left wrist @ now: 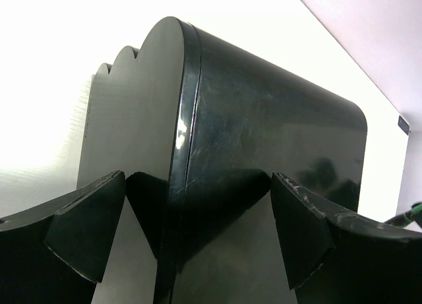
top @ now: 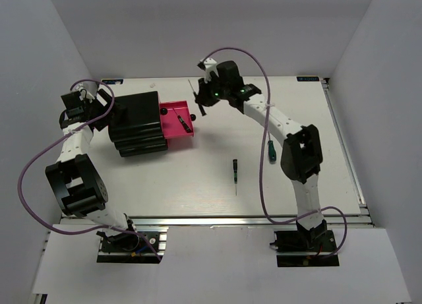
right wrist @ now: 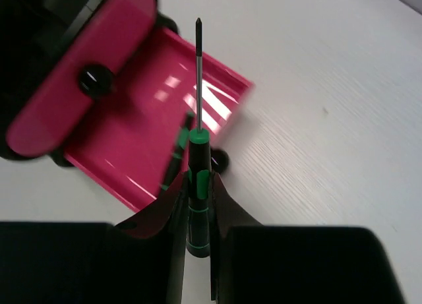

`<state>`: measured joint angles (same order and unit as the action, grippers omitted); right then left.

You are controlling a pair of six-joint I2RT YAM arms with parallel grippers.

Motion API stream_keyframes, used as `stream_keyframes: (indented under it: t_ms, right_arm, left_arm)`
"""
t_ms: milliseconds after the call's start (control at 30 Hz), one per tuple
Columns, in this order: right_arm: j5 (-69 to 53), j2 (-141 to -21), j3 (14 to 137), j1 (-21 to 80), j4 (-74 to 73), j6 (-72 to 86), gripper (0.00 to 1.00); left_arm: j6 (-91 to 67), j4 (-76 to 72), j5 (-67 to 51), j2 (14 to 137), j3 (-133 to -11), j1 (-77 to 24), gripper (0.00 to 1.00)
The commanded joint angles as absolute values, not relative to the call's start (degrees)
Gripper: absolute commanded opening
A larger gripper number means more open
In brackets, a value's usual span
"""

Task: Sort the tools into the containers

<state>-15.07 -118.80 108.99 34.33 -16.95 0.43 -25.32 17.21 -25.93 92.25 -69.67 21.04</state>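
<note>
Right gripper (right wrist: pixel 198 197) is closed narrowly on the black-and-green handle of a slim screwdriver (right wrist: pixel 198 142), with the metal shaft sticking straight out past the fingertips. It holds the tool on the drawer side of the cabinet (top: pixel 135 129), at the outer end of the open pink drawer (right wrist: pixel 125 179). In the wrist view the shaft crosses the drawer's corner and the tip ends beyond its far wall.

The drawer is pulled well out of the cabinet, and its round black knob (right wrist: pixel 218 160) shows just beside the gripped handle. A second slim screwdriver (top: pixel 181 122) lies inside the drawer on its pink floor. The closed pink drawer (right wrist: pixel 79 86) sits in the cabinet with its own black knob facing out.

Beyond the open drawer, well away from the cabinet, a third slim screwdriver (top: pixel 234 172) lies on the table (top: pixel 198 185). The big green-handled screwdriver (top: pixel 270 151) lies farther still from the cabinet, close by the right arm.

Left gripper (left wrist: pixel 198 179) is on the opposite side of the cabinet from the drawers, with its jaws spread wide. One finger (left wrist: pixel 86 228) sits to each side of the cabinet's rounded black edge. Whether they press on it cannot be told.
</note>
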Motion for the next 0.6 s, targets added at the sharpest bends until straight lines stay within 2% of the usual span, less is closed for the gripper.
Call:
stream_keyframes:
  t_ms: [0,167,267,367,400,433,500,533,567]
  right_arm:
    - [-21.44,-125.05,116.87,37.17,-14.15,8.25,0.0]
    - [-20.31,-126.38,116.54,40.86,-6.77,17.48,0.0]
    - [-18.02,-130.95,123.12,42.19,-9.66,19.42,0.0]
    - [-16.36,-132.63,123.58,42.8,-8.97,19.43,0.0]
    - [-16.43,-132.71,123.31,42.89,-8.96,19.34,0.04]
    - [-16.52,-132.8,122.79,42.89,-9.05,19.07,0.16]
    - [-16.52,-132.8,122.17,42.89,-9.23,18.11,0.25]
    - [-16.61,-132.8,121.99,42.89,-9.4,16.97,0.36]
    - [-16.7,-132.72,121.82,42.98,-9.49,16.35,0.38]
  left_arm:
    - [-21.8,27.6,-23.82,93.95,-65.74,19.69,0.97]
    - [-21.53,28.04,-23.73,94.22,-66.27,19.69,0.97]
    - [-21.45,28.3,-23.73,94.22,-66.71,19.78,0.97]
    - [-21.45,28.74,-23.73,94.22,-67.06,19.78,0.97]
    - [-21.36,28.65,-23.73,94.22,-66.97,19.78,0.97]
    - [-21.36,28.83,-23.73,94.13,-66.97,19.69,0.97]
    - [-21.36,28.74,-23.82,94.22,-66.71,19.69,0.97]
    - [-21.44,28.57,-23.82,94.22,-66.62,19.77,0.97]
    - [-21.45,28.56,-23.91,94.31,-66.62,19.69,0.97]
